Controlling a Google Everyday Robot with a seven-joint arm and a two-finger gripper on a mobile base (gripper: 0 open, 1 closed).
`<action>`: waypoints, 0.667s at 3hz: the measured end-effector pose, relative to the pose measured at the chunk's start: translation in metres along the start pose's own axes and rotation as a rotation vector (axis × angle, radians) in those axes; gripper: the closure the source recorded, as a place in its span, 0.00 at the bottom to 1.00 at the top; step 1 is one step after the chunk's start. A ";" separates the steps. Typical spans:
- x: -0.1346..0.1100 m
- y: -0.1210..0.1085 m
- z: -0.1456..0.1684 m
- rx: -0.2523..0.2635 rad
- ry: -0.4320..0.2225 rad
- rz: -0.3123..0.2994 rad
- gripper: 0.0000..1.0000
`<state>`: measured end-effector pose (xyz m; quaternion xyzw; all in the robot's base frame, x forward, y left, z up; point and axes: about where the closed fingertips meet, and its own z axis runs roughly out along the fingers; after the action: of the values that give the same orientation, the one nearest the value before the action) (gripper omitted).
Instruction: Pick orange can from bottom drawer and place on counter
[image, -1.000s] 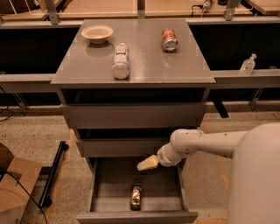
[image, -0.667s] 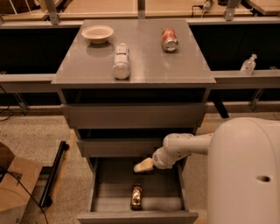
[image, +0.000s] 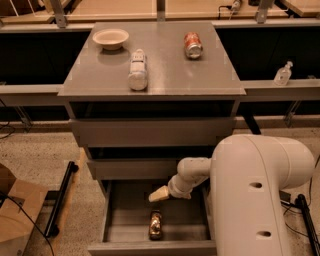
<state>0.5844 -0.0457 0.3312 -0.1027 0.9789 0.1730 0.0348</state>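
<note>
The orange can (image: 155, 224) lies on its side on the grey floor of the open bottom drawer (image: 125, 220), near the front panel. My gripper (image: 159, 194) hangs over the drawer, a little above and behind the can, apart from it, with nothing visibly in it. The white arm reaches in from the right and covers the drawer's right side. The glossy grey counter (image: 165, 70) tops the cabinet above.
On the counter lie a white plastic bottle (image: 138, 70), a red-and-white can (image: 192, 45) and a pale bowl (image: 110, 38). Two shut grey drawers (image: 150, 132) sit above the open one. A cardboard box (image: 17, 210) and a black bar (image: 60, 200) stand at the left.
The arm has swung left and further over the drawer. The gripper now sits nearer above the can. The can has not moved.
</note>
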 end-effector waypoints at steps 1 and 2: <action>0.003 -0.002 0.015 -0.007 0.039 0.032 0.00; 0.012 -0.005 0.053 -0.037 0.083 0.090 0.00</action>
<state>0.5759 -0.0342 0.2782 -0.0664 0.9798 0.1881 -0.0157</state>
